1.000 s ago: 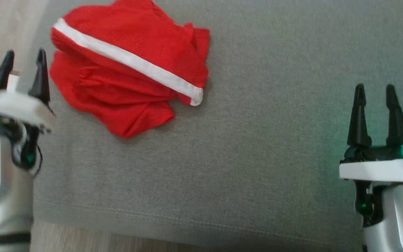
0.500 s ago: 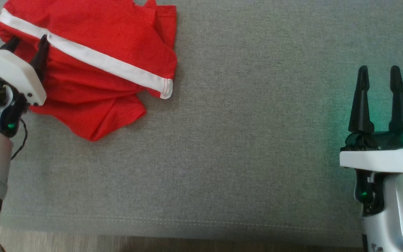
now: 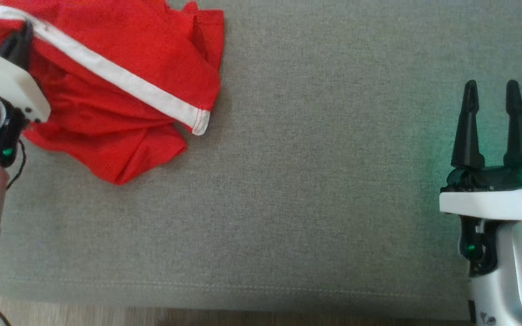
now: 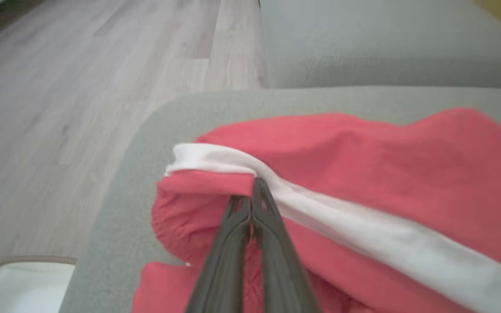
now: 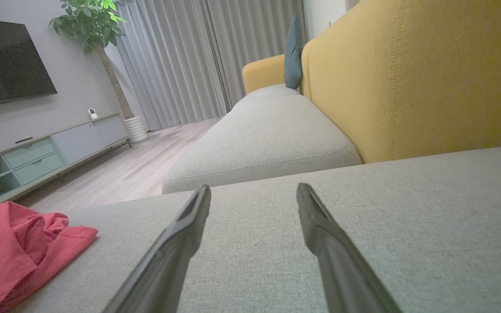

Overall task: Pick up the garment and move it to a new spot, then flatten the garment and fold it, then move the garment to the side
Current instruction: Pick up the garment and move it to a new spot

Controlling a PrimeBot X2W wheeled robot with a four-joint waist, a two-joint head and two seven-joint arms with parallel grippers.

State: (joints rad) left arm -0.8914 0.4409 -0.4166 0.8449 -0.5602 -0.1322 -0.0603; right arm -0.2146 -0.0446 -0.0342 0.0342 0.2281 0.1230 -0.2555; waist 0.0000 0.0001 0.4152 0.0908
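Left tool clenched on the crumpled red fabric garment, pinching a fold at its white stripe. Garment lies bunched at the left end of the grey fabric sofa cushion. Right tool released, fingers apart, over bare cushion, well apart from the garment.

I was in a home living room: yellow-backed sofa at right, wall television, potted plant and long curtains beyond.

Grey cushion open between crumpled garment and right hand; yellow backrest borders cushion.
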